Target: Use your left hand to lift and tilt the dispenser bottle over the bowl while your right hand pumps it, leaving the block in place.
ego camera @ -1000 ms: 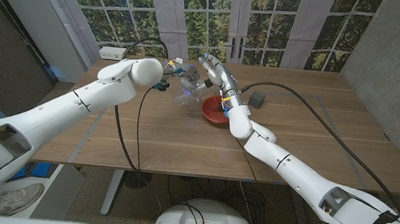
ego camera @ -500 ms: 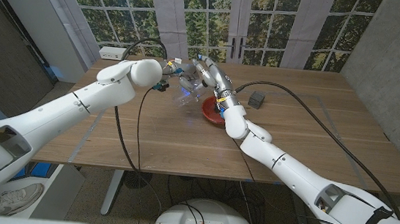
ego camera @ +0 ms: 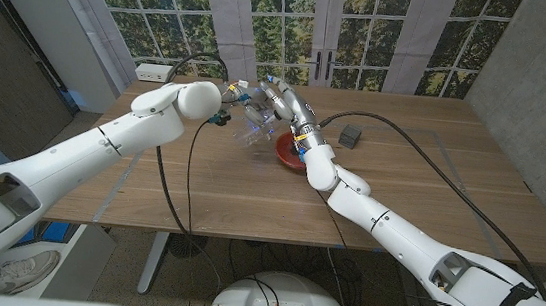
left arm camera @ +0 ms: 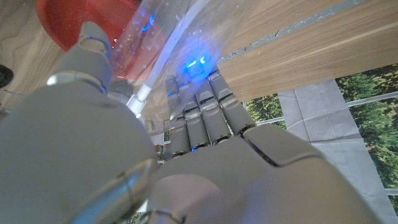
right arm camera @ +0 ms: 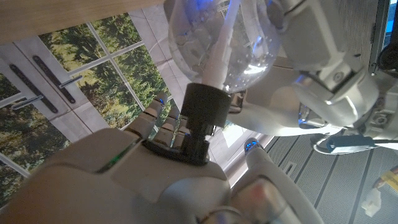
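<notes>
The left hand point(ego camera: 238, 97) holds the clear bottle point(ego camera: 257, 119) lifted off the table point(ego camera: 249, 191) and tilted, its body hanging just beside the red bowl point(ego camera: 291, 153), on the bowl's left in the head view. In the left wrist view the left hand point(left arm camera: 186, 155) has its fingers point(left arm camera: 205, 118) curled round the transparent bottle point(left arm camera: 168, 37), with the dip tube showing through the wall and the bowl point(left arm camera: 62, 25) just past it. The right hand point(ego camera: 283, 102) sits at the bottle's upper end, above the bowl's far rim. In the right wrist view the right hand point(right arm camera: 155, 168) has the black pump point(right arm camera: 199, 121) against it, the pump head lying between its fingers point(right arm camera: 158, 118) and thumb, but the hand is open and does not grip the pump; whether the pump is pressed down cannot be told. The bottle point(right arm camera: 217, 43) there shows a little clear liquid clinging inside, and the left hand point(right arm camera: 323, 68) wraps its far side. The dark block point(ego camera: 352, 135) lies flat on the table, right of the bowl and apart from it, untouched by either hand. Cables run from both arms across the tabletop.
</notes>
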Controlling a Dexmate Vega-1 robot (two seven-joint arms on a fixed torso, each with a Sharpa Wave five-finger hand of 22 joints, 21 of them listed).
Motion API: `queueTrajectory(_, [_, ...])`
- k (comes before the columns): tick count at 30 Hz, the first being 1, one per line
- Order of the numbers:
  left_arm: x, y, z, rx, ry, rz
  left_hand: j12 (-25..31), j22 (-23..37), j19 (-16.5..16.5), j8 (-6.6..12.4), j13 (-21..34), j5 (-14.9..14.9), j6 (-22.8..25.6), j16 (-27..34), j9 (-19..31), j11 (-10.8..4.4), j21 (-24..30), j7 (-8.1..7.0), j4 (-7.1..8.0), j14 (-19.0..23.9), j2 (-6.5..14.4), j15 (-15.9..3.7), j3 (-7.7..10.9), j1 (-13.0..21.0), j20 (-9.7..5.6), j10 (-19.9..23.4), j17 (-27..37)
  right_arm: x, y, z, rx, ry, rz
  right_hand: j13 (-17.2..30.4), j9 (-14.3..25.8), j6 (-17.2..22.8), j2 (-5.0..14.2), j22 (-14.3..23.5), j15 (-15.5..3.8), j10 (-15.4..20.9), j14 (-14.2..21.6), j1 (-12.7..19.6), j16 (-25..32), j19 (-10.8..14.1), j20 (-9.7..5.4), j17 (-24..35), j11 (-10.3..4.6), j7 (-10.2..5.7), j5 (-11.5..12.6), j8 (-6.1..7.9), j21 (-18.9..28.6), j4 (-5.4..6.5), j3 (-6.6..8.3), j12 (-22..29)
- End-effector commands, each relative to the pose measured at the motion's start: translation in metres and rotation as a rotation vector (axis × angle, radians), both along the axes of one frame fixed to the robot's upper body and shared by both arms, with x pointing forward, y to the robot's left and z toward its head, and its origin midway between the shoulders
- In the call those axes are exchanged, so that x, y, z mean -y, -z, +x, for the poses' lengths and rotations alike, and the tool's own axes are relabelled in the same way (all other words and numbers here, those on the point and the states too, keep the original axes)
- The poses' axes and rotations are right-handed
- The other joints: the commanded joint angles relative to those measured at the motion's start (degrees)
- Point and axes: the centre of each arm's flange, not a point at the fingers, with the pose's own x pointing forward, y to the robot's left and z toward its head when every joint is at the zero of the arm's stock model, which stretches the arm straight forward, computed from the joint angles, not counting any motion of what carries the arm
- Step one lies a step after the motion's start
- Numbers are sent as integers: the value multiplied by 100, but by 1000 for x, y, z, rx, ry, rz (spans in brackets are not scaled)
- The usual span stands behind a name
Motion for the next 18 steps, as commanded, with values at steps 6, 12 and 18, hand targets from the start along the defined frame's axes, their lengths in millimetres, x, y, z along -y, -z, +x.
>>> queueTrajectory(6, [1,-1,-4,12,-19,26,3,12,115,-29,-2,-2,721,131,0,-965,68,-656,29,500,1891,-1021,-52,1838,-631,1094,54,64,-33,-6,46,48,221,14,2,101,269,20,-9,73,66,42,29,93,-16,-4,26,22,42,79,37,-18,30,48])
queueTrajectory(12, [1,-3,-6,14,-13,12,25,52,408,-109,57,-5,729,310,-7,-953,255,-632,20,850,1914,-1023,-110,1915,-680,1074,119,88,-40,-10,84,60,312,14,2,135,275,20,-14,98,85,61,35,104,-15,-15,25,33,43,90,39,-33,41,57])
queueTrajectory(18, [2,-2,-5,18,-16,10,61,112,632,-200,150,-1,771,546,-14,-924,491,-609,26,1448,1928,-1020,-143,1995,-761,1060,155,101,-41,-10,87,56,371,13,2,182,275,19,-22,150,123,86,49,137,-6,-29,27,40,40,105,49,-57,52,75])
